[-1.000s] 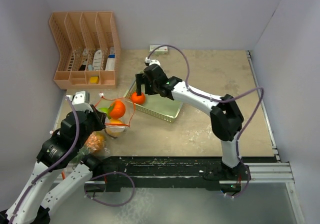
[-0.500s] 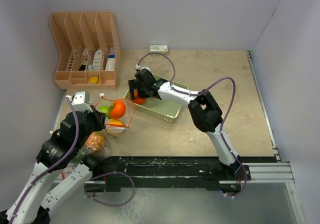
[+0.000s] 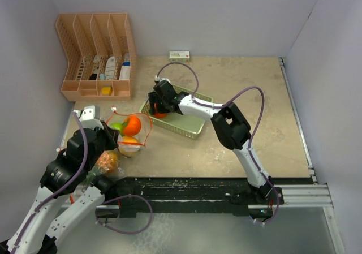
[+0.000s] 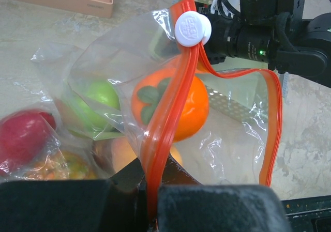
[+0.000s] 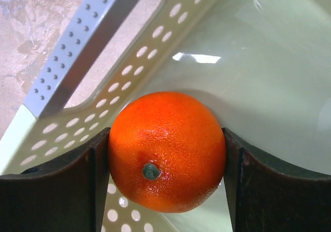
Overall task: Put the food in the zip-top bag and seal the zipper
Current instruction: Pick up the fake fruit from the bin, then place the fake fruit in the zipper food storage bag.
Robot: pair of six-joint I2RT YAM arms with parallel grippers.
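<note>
A clear zip-top bag (image 3: 129, 134) with an orange zipper strip (image 4: 166, 119) and a white slider (image 4: 192, 29) lies at the left with its mouth open. It holds an orange fruit with green leaves (image 4: 175, 106), a green lime (image 4: 101, 99) and a yellow-orange fruit. My left gripper (image 4: 150, 203) is shut on the zipper strip at the bag's near end. My right gripper (image 5: 166, 159) is shut on an orange (image 5: 166, 150), low in the corner of the pale green basket (image 5: 258, 61), just right of the bag (image 3: 159, 112).
The pale green perforated basket (image 3: 189, 124) sits mid-table. A peach desk organizer (image 3: 96, 56) stands at the back left. A small white-and-green box (image 3: 179, 54) lies by the back wall. A spiky orange fruit (image 3: 107, 161) sits by my left arm.
My right arm has folded in, its elbow swinging left, and the gripper with the orange has sunk into the basket's corner. The left gripper and bag have shifted slightly.
</note>
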